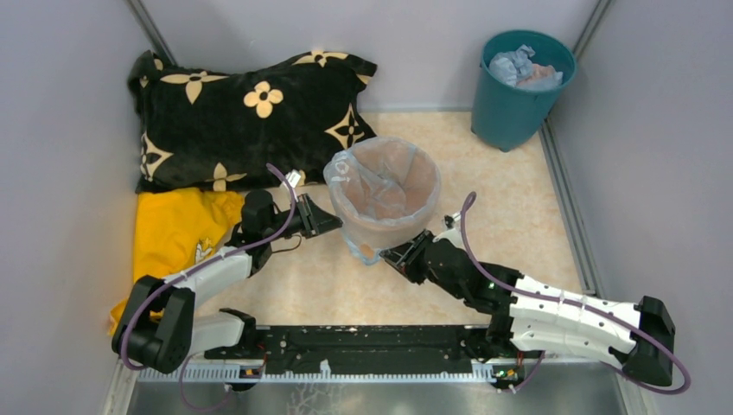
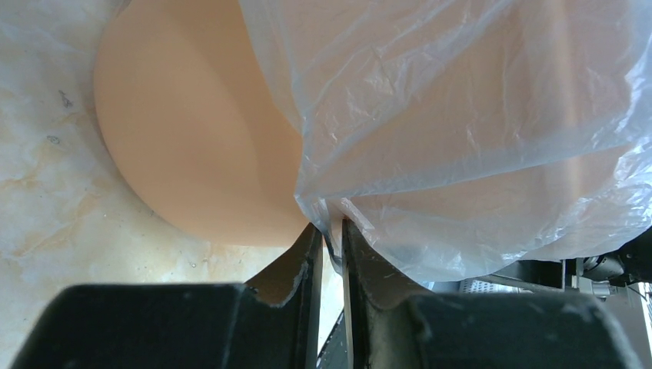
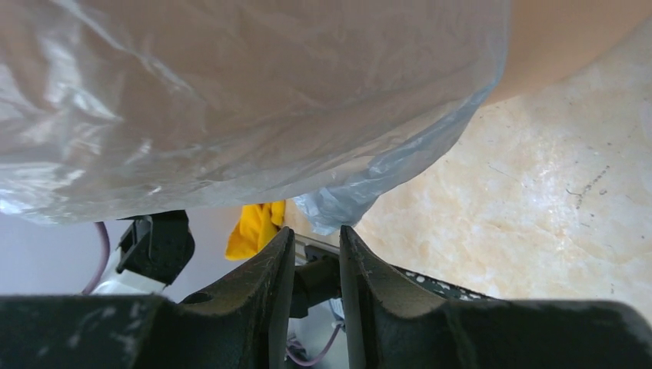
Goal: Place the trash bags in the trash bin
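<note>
The trash bin (image 2: pixel 192 138), a round peach-orange bucket, stands upright on the marbled beige table (image 1: pixel 519 216). A pale blue see-through trash bag (image 1: pixel 385 186) sits inside it as a liner. The film's mouth is folded out over the bin's rim and hangs crinkled down the outer wall. On the bin's left side part of the wall is bare peach plastic.

The left gripper (image 2: pixel 330 227) reaches the bin's left flank, well up the wall. Its fingers are pressed nearly together, and a thin fold of the hanging film runs down between them, so it pinches the bag's edge.

The right gripper (image 3: pixel 316 231) comes in at the bin's near side, well above its base. Its fingers stand a narrow gap apart, and a bunched corner of the film hangs right at their tips. The wrist view does not show whether the tips nip that corner or only meet it.

Behind the bin and to its left lies a black pillow (image 1: pixel 251 112) with a yellow flower pattern. A crumpled yellow cloth (image 1: pixel 173 229) lies to the bin's left, just in front of the pillow. Well apart from the bin, behind and to its right, a dark teal bucket (image 1: pixel 510 108) stands in the corner with crumpled pale film (image 1: pixel 523 67) inside it.
</note>
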Controlling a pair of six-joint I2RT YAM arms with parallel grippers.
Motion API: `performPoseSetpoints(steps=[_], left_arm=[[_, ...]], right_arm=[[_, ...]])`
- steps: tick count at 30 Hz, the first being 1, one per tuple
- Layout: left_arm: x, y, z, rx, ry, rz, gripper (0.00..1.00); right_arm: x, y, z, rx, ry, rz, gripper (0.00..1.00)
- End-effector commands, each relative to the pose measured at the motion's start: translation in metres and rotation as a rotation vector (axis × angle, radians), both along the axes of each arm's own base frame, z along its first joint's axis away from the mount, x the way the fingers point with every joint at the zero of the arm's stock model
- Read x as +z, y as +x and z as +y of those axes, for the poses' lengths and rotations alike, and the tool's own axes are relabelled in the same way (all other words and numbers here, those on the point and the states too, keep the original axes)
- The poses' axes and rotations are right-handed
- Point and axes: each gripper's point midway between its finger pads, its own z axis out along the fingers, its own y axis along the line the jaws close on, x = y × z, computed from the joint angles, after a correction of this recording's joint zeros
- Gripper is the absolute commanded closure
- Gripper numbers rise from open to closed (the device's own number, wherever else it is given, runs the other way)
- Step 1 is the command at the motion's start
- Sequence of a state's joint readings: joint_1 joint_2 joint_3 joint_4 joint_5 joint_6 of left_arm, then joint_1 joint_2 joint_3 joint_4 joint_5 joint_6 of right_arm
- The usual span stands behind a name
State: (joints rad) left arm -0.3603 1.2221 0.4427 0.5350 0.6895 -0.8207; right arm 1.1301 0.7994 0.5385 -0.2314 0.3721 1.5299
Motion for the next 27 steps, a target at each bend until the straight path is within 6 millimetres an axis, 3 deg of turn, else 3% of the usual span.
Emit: performPoseSetpoints(steps=[1, 8, 16, 27], left_arm=[[0.006, -0.003, -0.004, -0.033, -0.012, -0.041, 0.79], [0.003, -0.005, -0.004, -0.037, -0.013, -0.035, 0.79], [0.006, -0.005, -0.004, -0.043, -0.014, -0.042, 0.8], [0.01, -0.004, -0.005, -0.05, -0.01, -0.051, 0.8]], right_arm=[[0.033, 0.006, 0.009, -0.025, 0.112, -0.049, 0.72], [0.031, 0.008, 0.005, -0.057, 0.142, -0.037, 0.72], [0.008, 0.02, -0.007, -0.149, 0.07, -0.016, 0.7], [-0.012, 0.029, -0.005, -0.198, 0.007, -0.004, 0.69]])
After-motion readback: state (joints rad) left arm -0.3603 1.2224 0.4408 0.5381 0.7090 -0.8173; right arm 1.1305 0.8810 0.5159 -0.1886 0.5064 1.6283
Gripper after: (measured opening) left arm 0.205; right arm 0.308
